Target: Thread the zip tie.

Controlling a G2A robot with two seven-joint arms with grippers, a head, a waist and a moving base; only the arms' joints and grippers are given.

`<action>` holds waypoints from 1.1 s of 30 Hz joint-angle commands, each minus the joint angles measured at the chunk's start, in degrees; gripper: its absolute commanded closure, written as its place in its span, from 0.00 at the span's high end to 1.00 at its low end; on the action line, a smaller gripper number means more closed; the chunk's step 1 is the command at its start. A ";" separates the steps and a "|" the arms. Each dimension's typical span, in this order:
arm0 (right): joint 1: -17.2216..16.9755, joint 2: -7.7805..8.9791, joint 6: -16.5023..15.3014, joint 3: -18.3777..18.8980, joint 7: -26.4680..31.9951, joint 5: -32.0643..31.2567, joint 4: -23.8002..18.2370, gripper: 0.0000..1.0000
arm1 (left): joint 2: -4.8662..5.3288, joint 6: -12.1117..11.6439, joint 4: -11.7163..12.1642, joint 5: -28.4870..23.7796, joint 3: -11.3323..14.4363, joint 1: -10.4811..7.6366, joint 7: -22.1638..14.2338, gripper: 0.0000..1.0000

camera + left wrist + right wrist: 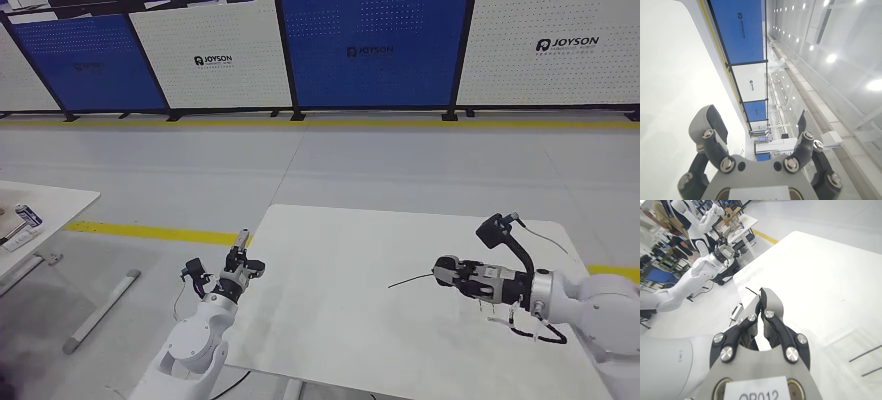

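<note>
right end effector (760, 294): jaws closed right down, pinching the zip tie (751, 291) at one end. a short black length pokes out past the tips, held up off the desk (330, 300), pointing across toward my left side. can't make out which end I've got, head or tail, too thin to tell

left end effector (758, 115): jaws wide apart, nothing in them. it sits raised at the desk's left edge, well apart from the tie, aimed up and away from the desk

my read: threading not started, the tie is one straight strand, no loop. next move as I see it:
- bring left across and take the free end close to its tip so it doesn't whip
- keep right's pinch firm and steady
- strand looks floppy, so keep the free length between the two grips short
- line the tail up square to the head slot and feed slow

risk: tie twisting in the pinch or slipping out

desk: white, plain, rounded corners. beyond it grey floor with a yellow line (150, 232), blue and white panels (370, 50) along the back, and a side table (50, 205) off to the left with small items on it
</note>
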 commanded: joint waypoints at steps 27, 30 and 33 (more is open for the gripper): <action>0.01 0.48 0.00 -0.38 -6.15 -13.16 -1.42 0.00 | 0.00 0.00 0.00 0.00 0.00 0.00 0.00 1.00; 0.01 0.84 0.00 -1.31 -6.53 -18.60 -3.09 0.00 | 0.00 0.00 0.00 0.00 0.00 0.00 0.00 1.00; 0.06 1.25 0.00 -3.44 -7.95 -23.67 -4.18 0.00 | 0.00 0.00 0.00 0.00 0.00 0.00 0.00 1.00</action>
